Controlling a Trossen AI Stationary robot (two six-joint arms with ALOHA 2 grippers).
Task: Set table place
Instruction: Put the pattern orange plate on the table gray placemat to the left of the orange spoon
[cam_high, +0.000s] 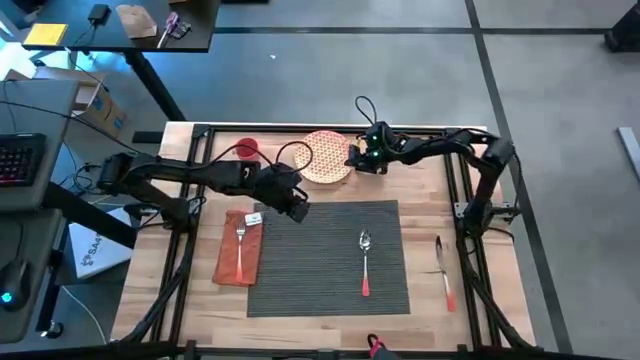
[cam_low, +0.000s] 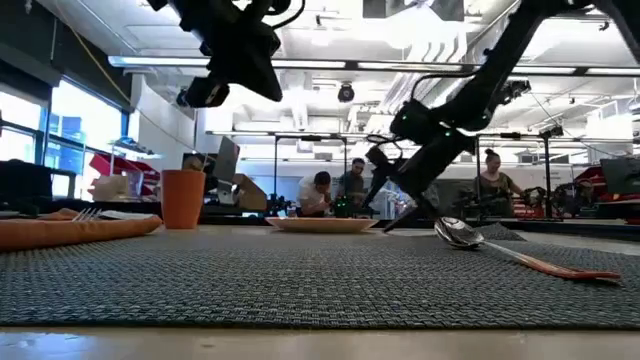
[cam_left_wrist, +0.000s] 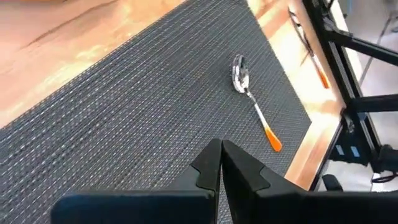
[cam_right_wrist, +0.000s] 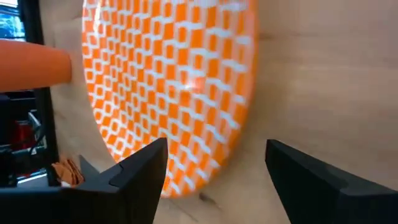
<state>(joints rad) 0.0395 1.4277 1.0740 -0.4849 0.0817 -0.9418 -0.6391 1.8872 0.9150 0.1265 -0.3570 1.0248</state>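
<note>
Orange-checked plate (cam_right_wrist: 171, 87) pattern — right wrist and high views only

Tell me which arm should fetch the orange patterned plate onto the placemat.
Right. The right pincer is open at the plate's rim, at the far edge of the table. The left pincer is shut, hovering over the placemat, away from the plate.

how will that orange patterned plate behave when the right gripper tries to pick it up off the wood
The plate looks rigid and glossy, so it may slip between the open right gripper fingers. It lies flat on the table, so its low rim probably needs a lift or tilt. It won't roll, but may slide if nudged.
</note>
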